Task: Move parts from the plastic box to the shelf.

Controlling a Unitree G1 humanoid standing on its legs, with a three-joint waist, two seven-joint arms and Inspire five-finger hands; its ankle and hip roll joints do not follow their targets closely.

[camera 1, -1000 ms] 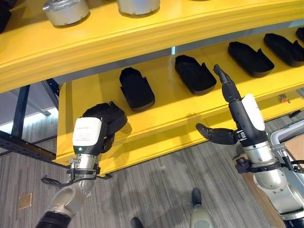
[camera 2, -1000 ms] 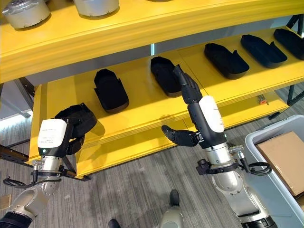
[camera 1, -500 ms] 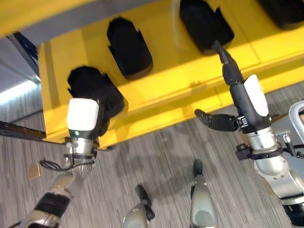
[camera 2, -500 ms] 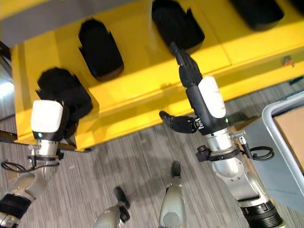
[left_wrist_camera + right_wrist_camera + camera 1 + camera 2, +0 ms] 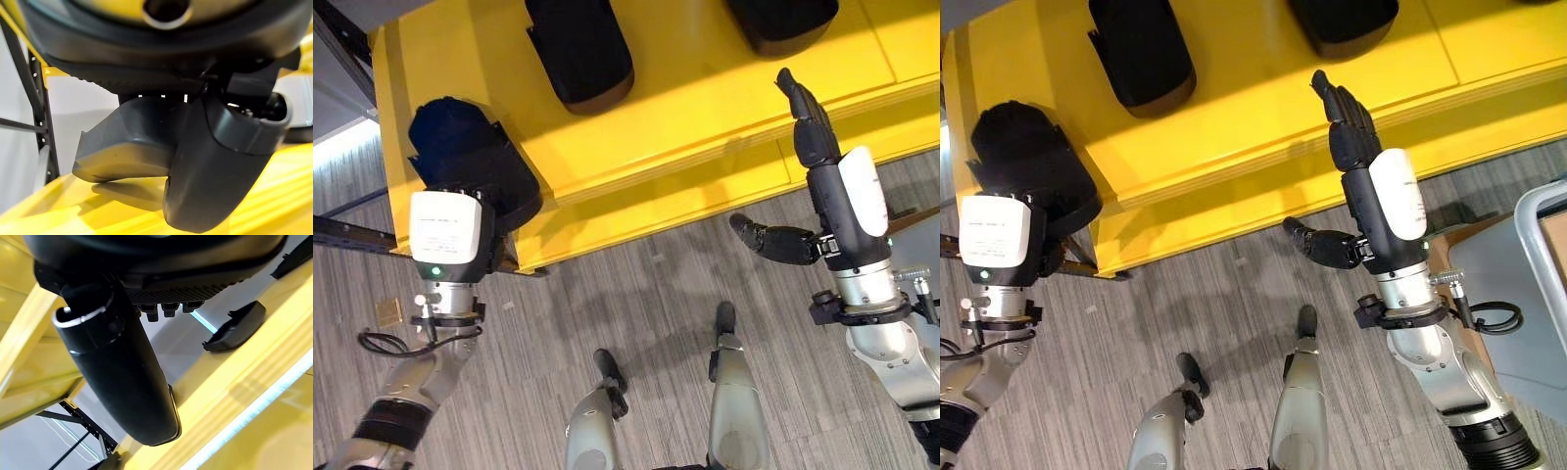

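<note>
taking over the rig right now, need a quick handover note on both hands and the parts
Left robot hand: shut on a black part, held over the left end of the yellow shelf. The left wrist view shows the part just above the shelf surface, not clearly resting on it.
Right robot hand: open, holding nothing, fingers straight and raised in front of the shelf edge.
Done: at least five more black parts already lie on the shelf, one beside the held part, the rest further right.
Left: set the held part down, release it, then go back to the grey box at the right for more.
</note>
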